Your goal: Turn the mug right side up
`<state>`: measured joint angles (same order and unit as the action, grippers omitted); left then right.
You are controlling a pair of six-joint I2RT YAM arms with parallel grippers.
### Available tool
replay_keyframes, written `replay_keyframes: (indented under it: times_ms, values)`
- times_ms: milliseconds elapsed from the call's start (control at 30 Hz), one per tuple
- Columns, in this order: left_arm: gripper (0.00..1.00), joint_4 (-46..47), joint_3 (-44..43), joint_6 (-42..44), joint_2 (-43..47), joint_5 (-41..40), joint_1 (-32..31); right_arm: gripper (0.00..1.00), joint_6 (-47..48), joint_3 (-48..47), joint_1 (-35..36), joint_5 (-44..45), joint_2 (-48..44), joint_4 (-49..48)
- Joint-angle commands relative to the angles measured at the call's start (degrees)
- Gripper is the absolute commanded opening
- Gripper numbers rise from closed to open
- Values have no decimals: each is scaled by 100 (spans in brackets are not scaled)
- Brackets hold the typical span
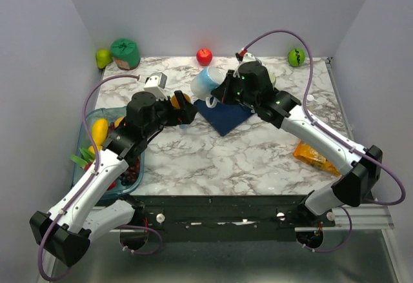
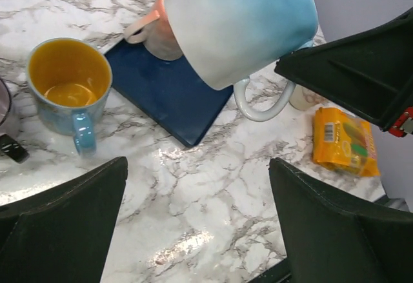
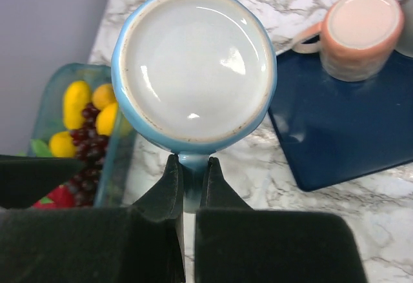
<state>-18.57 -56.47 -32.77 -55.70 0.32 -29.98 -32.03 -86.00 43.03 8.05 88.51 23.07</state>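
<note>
Above the mat (image 1: 226, 119), right jaws clenched the mug (image 1: 205, 83) by its handle (image 2: 257, 117) alone; tipping could make it swivel loose and drop. Left jaws stood released.

Robot test cell, lab-like rather than a home. Plain pale walls (image 1: 219, 12) are boxing in a marble-print tabletop (image 1: 245, 160). The left arm (image 1: 97, 180) and right arm (image 1: 322, 138) are sitting bolted to a metal frame (image 1: 226, 222) at the near edge. Purple cables (image 1: 303, 41) are looping free. A plastic-looking apple (image 1: 204, 55) and a green fruit (image 1: 296, 57) are sitting along the back.
</note>
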Motion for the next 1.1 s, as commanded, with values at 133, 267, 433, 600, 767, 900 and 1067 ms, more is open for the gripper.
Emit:
replay_keyframes:
  times_ms: [133,267,433,600,767,900,1067]
  values:
    - [99,1073,-207,-475,218,1557,-8,1,-839,232,4,-1173,-940,-1532]
    - [99,1557,-242,-879,226,1919,1,1,-1112,347,4,-1472,-1230,-1955]
    - [99,2251,-260,-1538,297,2165,-8,1,-1428,496,-5,-1789,-1485,-2691]
    - [97,2682,-382,-1995,209,2472,1,1,-1587,628,4,-2018,-1758,-3264]
    - [93,3279,-418,-2531,77,2587,-8,1,-1797,724,4,-2272,-1837,-3686]
    - [82,3973,-365,-2848,-19,2622,-8,1,-1938,812,4,-2414,-1872,-3880]
    - [65,4229,-444,-2998,-178,2666,-8,1,-2114,962,13,-2563,-1908,-4161]
